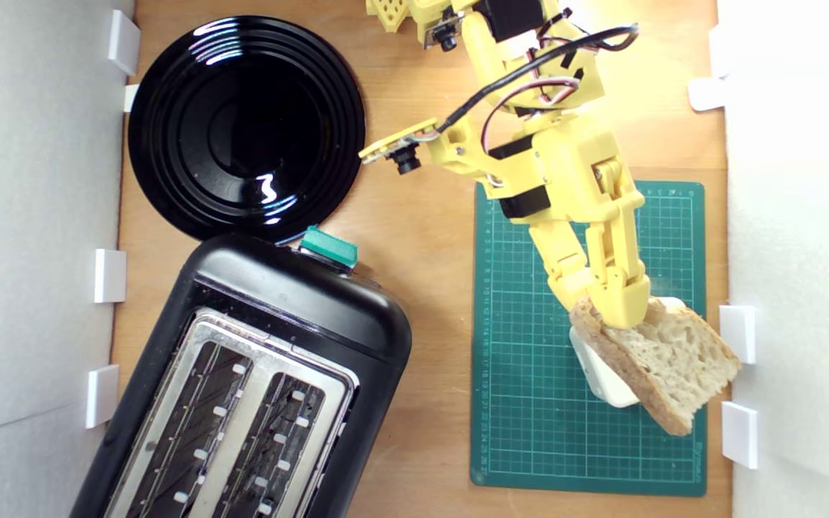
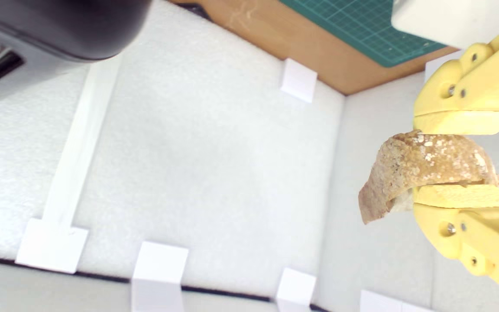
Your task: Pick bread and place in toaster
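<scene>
Wrist view, claw (image 2: 461, 159) pinching bread (image 2: 422, 167), toaster (image 2: 59, 26) cropped

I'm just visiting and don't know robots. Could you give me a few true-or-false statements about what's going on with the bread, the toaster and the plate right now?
1. The gripper is shut on the bread. True.
2. A slice already sits in the toaster. False: both slots look empty.
3. The black plate has food on it. False: nothing lies on it.
4. The bread is over the green mat, at the exterior view's right, apart from the toaster. True.
5. The toaster's green lever knob is on the end nearest the plate. True.
</scene>
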Robot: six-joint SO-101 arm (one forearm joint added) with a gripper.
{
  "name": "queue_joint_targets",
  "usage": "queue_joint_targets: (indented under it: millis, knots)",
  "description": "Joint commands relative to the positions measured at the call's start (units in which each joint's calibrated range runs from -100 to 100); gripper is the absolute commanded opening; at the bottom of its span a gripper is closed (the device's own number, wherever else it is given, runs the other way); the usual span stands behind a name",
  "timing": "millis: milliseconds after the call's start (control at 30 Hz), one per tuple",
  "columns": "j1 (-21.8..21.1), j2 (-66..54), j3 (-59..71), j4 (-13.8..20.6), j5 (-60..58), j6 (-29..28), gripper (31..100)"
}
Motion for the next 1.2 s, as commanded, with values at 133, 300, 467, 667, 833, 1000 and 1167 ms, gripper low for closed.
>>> queue_joint_targets:
  millis: [133, 300, 467, 667, 833, 1000, 1167]
  knots:
    - [2.0, -12.1, -5.7, -0.4, 9.2, 3.6, 58.6]
    - [3.5, -14.5, -12.7, -0.4, 17.5, 4.2, 58.6]
    - [4.1, -15.3, -23.2, 0.5, 27.3, 4.3, 58.6]
    - [5.9, -14.5, -35.0, 0.5, 37.9, 8.3, 58.6]
    - [9.2, -14.3, -40.3, 0.5, 40.9, 9.6, 58.6]
    - [14.0, -12.2, -44.6, 0.5, 41.3, 10.5, 59.0]
    - [17.4, -8.8, -52.7, 0.5, 46.3, 13.1, 59.1]
